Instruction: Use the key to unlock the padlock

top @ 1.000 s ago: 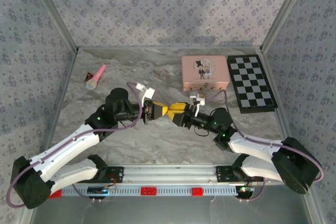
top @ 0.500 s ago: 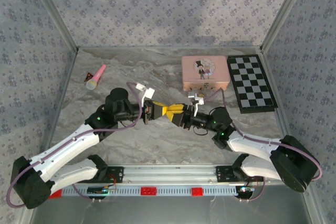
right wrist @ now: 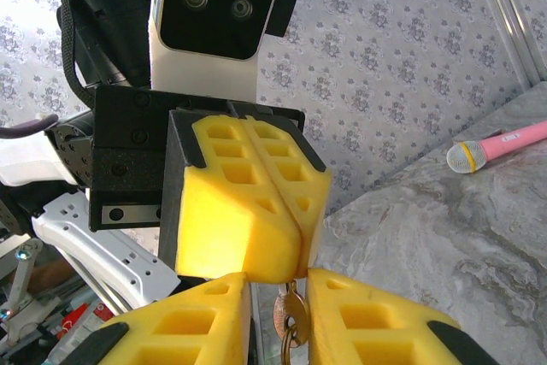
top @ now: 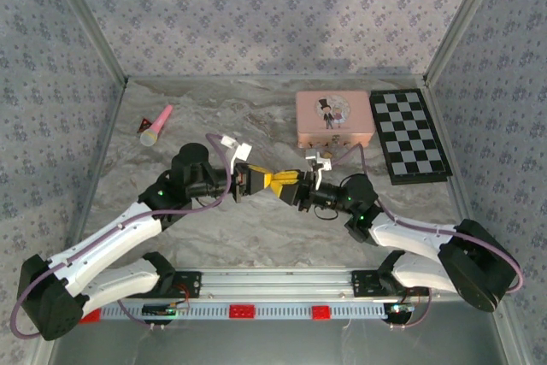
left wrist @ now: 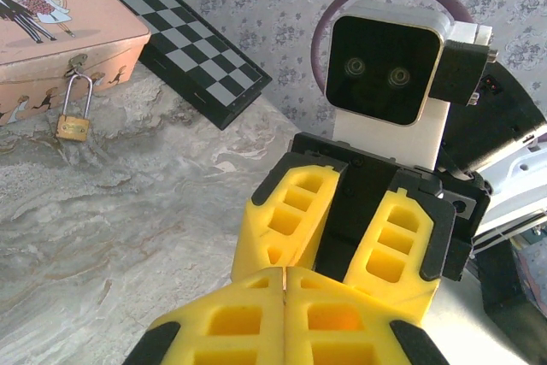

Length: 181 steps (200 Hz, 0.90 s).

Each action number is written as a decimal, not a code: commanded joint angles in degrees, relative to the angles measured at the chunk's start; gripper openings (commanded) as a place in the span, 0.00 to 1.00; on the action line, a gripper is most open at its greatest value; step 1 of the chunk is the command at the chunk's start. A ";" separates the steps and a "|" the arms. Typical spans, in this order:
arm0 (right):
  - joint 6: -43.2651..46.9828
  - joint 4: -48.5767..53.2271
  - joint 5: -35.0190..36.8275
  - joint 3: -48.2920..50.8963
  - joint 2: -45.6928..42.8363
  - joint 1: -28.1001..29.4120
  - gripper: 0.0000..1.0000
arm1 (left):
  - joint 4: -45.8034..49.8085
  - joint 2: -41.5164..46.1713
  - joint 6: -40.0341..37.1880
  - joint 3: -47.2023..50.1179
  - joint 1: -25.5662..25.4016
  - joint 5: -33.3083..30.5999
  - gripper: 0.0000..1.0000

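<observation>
The small brass key (right wrist: 291,314) hangs from the tips of my left gripper (right wrist: 296,261), which is shut on its upper end. My right gripper (right wrist: 280,286) faces it tip to tip, its yellow fingers (right wrist: 376,322) still a little apart on either side of the key. Both grippers (top: 278,179) meet above the middle of the table. The tiny brass padlock (left wrist: 73,126) with its silver shackle hangs on the clasp of the pink tin (left wrist: 51,14), far from both grippers. My left gripper (left wrist: 284,273) shows its fingertips pressed together.
The pink tin (top: 333,119) stands at the back right, with a black-and-white checkerboard (top: 408,136) beside it. A pink-and-yellow toy microphone (top: 156,126) lies at the back left. Patterned walls close in the marble-look table (top: 256,237).
My right gripper has edged left up to the left gripper's tips, and its fingers have narrowed around the hanging key. The left arm has stayed still.
</observation>
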<state>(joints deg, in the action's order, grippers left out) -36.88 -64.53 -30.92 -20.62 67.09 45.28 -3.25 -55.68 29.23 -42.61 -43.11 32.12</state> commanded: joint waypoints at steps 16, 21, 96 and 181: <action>-0.76 -2.23 -1.60 -1.81 0.66 0.28 0.23 | -3.43 0.20 1.13 -2.04 -0.02 0.40 0.00; -0.85 -2.34 -1.63 -1.85 0.67 0.27 0.23 | -3.50 0.29 1.22 -2.04 -0.01 0.32 0.00; -0.99 -2.88 -1.78 -1.75 0.85 0.42 0.27 | -4.14 0.49 1.70 -1.95 0.32 0.30 0.00; -0.79 -3.08 -2.63 -2.57 1.37 0.71 0.27 | -8.09 1.74 5.61 0.43 2.92 2.63 0.00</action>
<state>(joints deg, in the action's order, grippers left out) -37.56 -65.89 -31.77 -20.91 67.96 45.47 -7.27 -54.46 33.10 -42.59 -40.36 32.42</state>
